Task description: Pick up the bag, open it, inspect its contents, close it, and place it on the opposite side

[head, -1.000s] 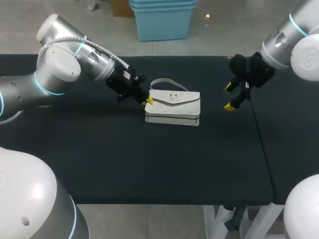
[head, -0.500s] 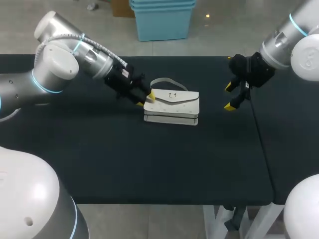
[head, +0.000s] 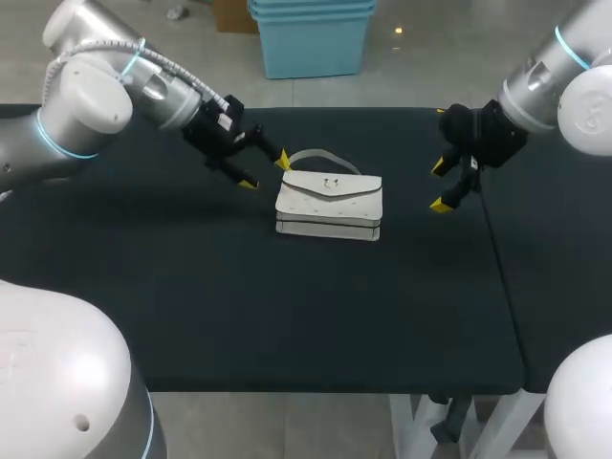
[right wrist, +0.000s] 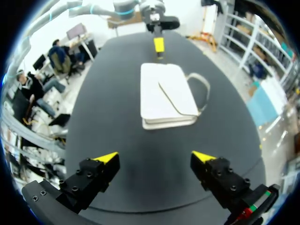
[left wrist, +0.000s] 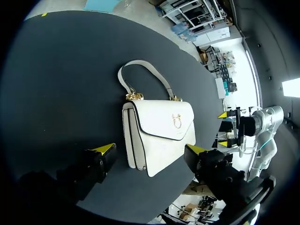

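Left jaws backed off, bag [left wrist: 159, 133] ahead, untouched

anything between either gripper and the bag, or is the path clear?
Nothing visible. The bag lies flat on the table. The left gripper is open close by its handle, and the right gripper is open farther off on the other side. Only bare table lies between.

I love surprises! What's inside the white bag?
Nothing inside shows. The bag lies flat on the table with its flap closed, so whatever it holds is covered.
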### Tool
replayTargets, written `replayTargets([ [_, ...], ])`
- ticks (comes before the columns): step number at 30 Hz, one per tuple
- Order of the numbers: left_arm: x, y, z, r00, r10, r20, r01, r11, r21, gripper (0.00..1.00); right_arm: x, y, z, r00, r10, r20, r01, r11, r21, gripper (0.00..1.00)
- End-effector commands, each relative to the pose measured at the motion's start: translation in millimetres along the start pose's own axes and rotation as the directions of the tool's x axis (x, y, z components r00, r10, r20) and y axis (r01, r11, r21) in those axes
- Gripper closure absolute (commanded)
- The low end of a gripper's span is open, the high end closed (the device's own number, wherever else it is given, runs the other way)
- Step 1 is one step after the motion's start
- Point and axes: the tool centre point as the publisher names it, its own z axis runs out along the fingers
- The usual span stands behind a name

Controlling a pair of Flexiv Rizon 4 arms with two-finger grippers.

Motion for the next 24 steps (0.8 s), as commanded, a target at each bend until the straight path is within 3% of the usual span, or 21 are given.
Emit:
replayTargets([
  [1,2.9,2.5,-28.9,0.999,0.022,0.041,-0.022,1.000,0.000,0.00,-1.7,10.3,-5.2,1.000,-0.026,0.014,0.025,0.999,0.030,0.00],
  [15,0.4,-16.3,-72.3,0.956,0.233,0.179,-0.227,0.973,-0.050,0.00,1.9,53.6,-6.0,0.980,-0.170,0.108,0.151,0.975,0.165,0.00],
  [24,5.9,-21.7,-93.1,0.854,0.473,0.216,-0.467,0.880,-0.082,0.00,8.7,73.9,7.7,0.957,-0.229,0.176,0.189,0.958,0.217,0.00],
])
